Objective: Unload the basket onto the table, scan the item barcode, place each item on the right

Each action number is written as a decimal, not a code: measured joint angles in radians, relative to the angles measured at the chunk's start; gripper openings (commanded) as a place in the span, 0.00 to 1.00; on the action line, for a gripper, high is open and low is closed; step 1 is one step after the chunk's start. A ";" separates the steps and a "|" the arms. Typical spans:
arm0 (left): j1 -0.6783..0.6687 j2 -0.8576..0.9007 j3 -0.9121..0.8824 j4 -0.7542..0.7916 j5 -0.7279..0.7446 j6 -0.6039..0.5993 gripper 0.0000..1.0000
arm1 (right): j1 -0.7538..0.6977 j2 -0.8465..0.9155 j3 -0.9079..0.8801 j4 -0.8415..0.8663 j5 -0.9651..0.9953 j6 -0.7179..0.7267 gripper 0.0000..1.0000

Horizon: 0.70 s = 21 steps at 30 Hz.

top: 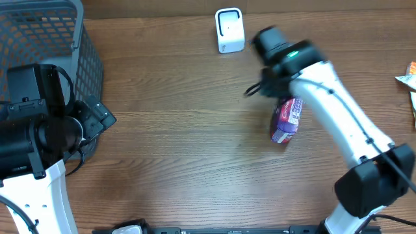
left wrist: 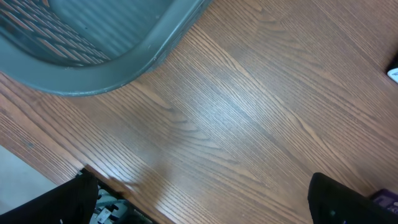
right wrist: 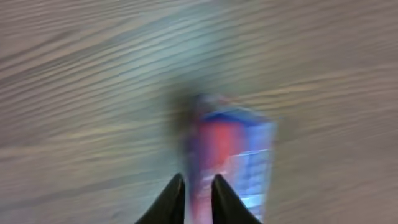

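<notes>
Right claw point(top: 255, 89), overhead, is a blur just beside the purple packet point(top: 286, 122) lying mid-table, well apart from the white scanner point(top: 229, 30). Left wrist: left claw point(left wrist: 202, 196) gapes wide, empty. Right wrist: fingertips point(right wrist: 171, 200) narrowly parted at the blurred packet; grip unclear.

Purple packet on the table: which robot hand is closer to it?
Right. The right gripper hovers close by one end of the packet. The left gripper is far across the table, next to the basket.
</notes>
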 measured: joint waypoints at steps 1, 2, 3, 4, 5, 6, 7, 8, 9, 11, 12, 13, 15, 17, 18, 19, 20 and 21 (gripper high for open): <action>0.000 0.000 0.000 0.000 0.000 0.000 1.00 | -0.053 0.000 0.000 -0.020 0.000 0.003 0.12; 0.000 0.000 0.000 0.000 0.000 0.000 1.00 | -0.086 0.000 0.000 -0.031 0.000 0.003 0.06; 0.000 0.000 0.000 0.000 0.000 0.000 1.00 | -0.134 0.001 0.000 -0.043 -0.002 0.002 0.04; 0.000 0.000 0.000 0.000 0.000 0.000 1.00 | -0.180 0.001 -0.003 -0.047 -0.007 0.006 0.04; 0.000 0.000 0.000 0.000 0.000 0.000 0.99 | -0.229 0.001 -0.010 -0.047 -0.016 0.004 0.04; 0.000 0.000 0.000 0.000 0.000 0.000 1.00 | -0.252 0.001 -0.015 -0.045 -0.023 0.002 0.04; 0.000 0.000 0.000 0.000 0.000 0.000 1.00 | -0.286 0.001 -0.029 -0.042 -0.035 -0.001 0.04; 0.000 0.000 0.000 0.000 0.000 0.000 1.00 | -0.320 0.001 -0.053 -0.037 -0.058 -0.008 0.04; 0.000 0.000 0.000 0.000 0.000 0.000 1.00 | -0.339 0.001 -0.073 -0.030 -0.078 -0.018 0.03; 0.000 0.000 0.000 0.000 0.000 0.000 1.00 | -0.362 0.001 -0.126 0.000 -0.132 -0.043 0.04; 0.000 0.000 0.000 0.000 0.000 0.000 1.00 | -0.364 0.001 -0.150 0.018 -0.158 -0.053 0.04; 0.000 0.000 0.000 0.000 0.000 0.000 1.00 | -0.363 0.001 -0.179 0.040 -0.187 -0.063 0.04; 0.000 0.000 0.000 0.000 0.000 0.000 1.00 | -0.354 0.001 -0.230 0.089 -0.251 -0.076 0.04; 0.000 0.000 0.000 0.000 0.000 0.000 1.00 | -0.338 0.002 -0.272 0.135 -0.316 -0.091 0.04; 0.000 0.000 0.000 0.000 0.000 0.000 1.00 | -0.328 0.002 -0.288 0.159 -0.351 -0.105 0.04; 0.000 0.000 0.000 0.000 0.000 0.000 1.00 | -0.313 0.002 -0.301 0.188 -0.398 -0.125 0.04; 0.000 0.000 0.000 0.000 0.000 0.000 1.00 | -0.295 0.002 -0.308 0.211 -0.444 -0.143 0.04; 0.000 0.000 0.000 0.000 0.000 0.000 1.00 | -0.279 0.003 -0.309 0.228 -0.482 -0.156 0.04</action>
